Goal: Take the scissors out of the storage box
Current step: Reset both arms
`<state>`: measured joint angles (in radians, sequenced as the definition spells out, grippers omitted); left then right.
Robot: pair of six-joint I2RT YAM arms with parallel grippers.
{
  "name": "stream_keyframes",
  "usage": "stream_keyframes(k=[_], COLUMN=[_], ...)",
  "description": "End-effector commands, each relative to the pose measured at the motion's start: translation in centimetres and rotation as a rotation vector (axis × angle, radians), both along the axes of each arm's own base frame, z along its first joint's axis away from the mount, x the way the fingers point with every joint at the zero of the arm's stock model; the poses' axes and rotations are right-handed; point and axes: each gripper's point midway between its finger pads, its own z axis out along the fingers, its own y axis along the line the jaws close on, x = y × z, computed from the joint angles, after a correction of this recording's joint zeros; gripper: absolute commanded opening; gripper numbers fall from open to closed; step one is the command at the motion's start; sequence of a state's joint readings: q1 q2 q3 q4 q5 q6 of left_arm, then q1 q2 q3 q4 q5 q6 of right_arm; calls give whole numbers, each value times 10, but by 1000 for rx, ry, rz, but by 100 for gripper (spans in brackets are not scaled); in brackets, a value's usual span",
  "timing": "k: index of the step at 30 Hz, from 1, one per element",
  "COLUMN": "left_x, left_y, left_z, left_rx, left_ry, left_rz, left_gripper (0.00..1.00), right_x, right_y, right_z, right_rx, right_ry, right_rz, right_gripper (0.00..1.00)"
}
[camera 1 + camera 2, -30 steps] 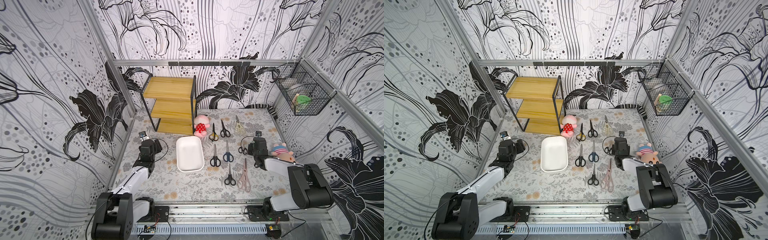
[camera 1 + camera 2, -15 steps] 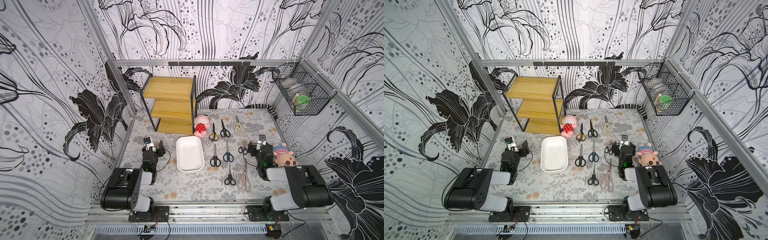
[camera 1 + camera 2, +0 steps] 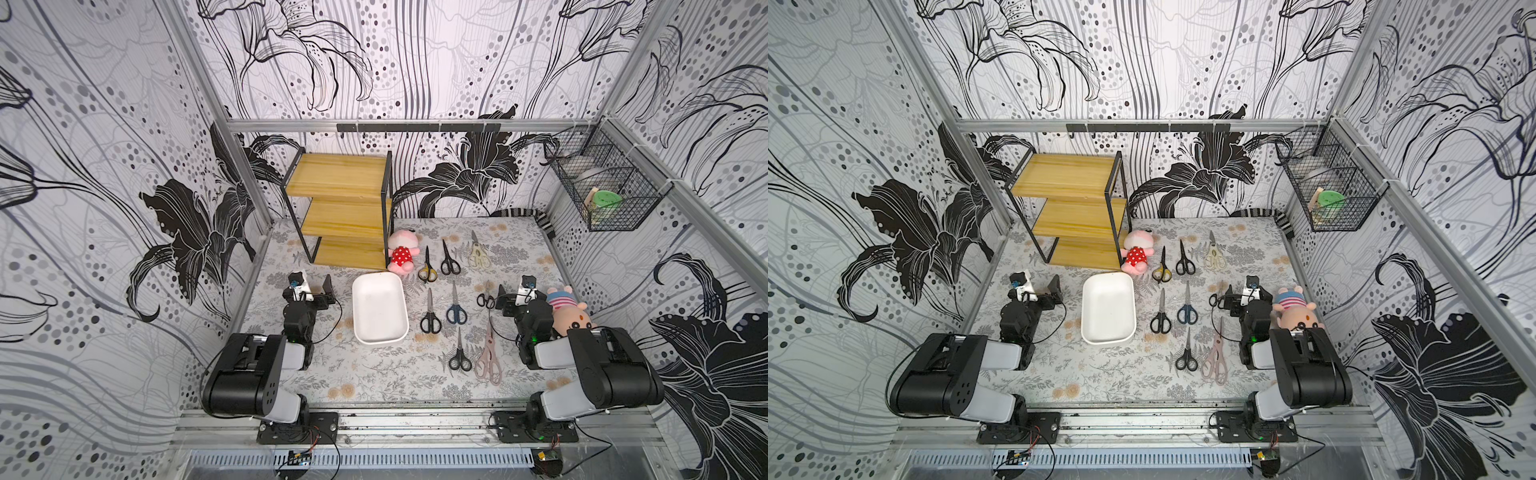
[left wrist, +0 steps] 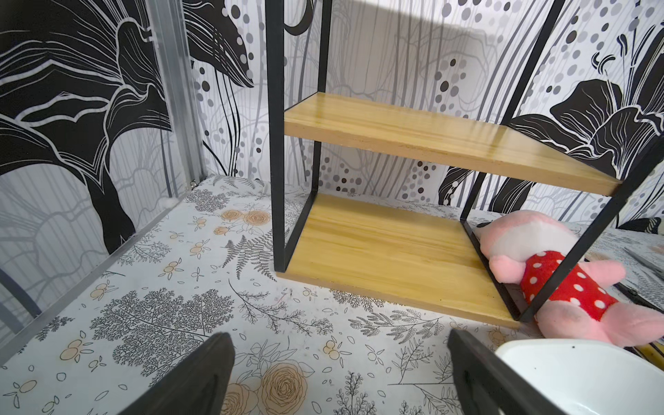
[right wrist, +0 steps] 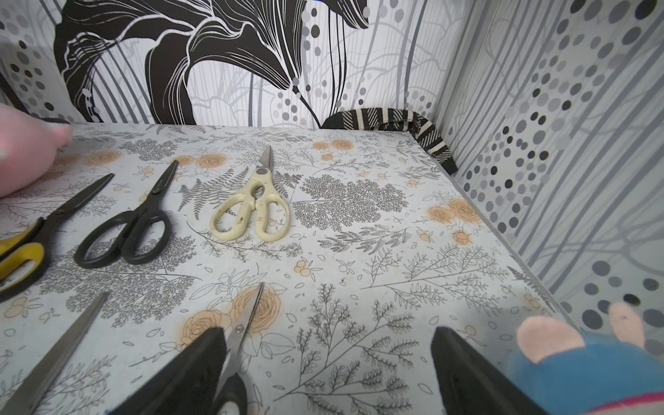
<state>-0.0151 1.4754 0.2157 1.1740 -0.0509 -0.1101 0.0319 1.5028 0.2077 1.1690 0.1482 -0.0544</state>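
The white storage box [image 3: 379,334] [image 3: 1108,338] lies mid-table with nothing in it; its rim [image 4: 575,359] shows beside my left gripper. Several scissors lie in rows on the table right of the box, among them a cream pair [image 3: 478,251] [image 5: 257,208], a blue pair [image 3: 456,305] and a long pink pair [image 3: 488,357]. My left gripper [image 3: 311,291] [image 4: 337,337] hovers open over bare table left of the box. My right gripper [image 3: 519,297] [image 5: 327,332] is open too. A small black pair of scissors [image 3: 484,295] [image 5: 244,319] lies just outside one finger.
A wooden shelf rack [image 3: 345,216] [image 4: 395,251] stands at the back left, with a pink plush [image 3: 401,253] beside it. A second plush [image 3: 567,311] leans against my right arm. A wire basket [image 3: 602,195] hangs on the right wall. A striped cloth [image 5: 402,125] fills the back right corner.
Both grippers have turned but stayed in about the same place. Both grippers opened wide. The small black scissors stay on the table by the right gripper.
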Motion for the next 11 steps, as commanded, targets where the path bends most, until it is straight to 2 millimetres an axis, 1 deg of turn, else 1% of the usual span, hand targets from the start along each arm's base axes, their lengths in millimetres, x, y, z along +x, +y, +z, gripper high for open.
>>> stream_keyframes(k=[1, 11], left_x=[1, 2], left_y=[-2, -2], left_z=[10, 9], left_rx=[16, 19], left_ry=[-42, -36], left_rz=[-11, -5], left_gripper=[98, 98], right_x=[5, 7], right_y=[1, 0], right_z=[12, 11], right_rx=[-1, 12], right_ry=[-40, -36], right_rz=[11, 27], right_gripper=[95, 95])
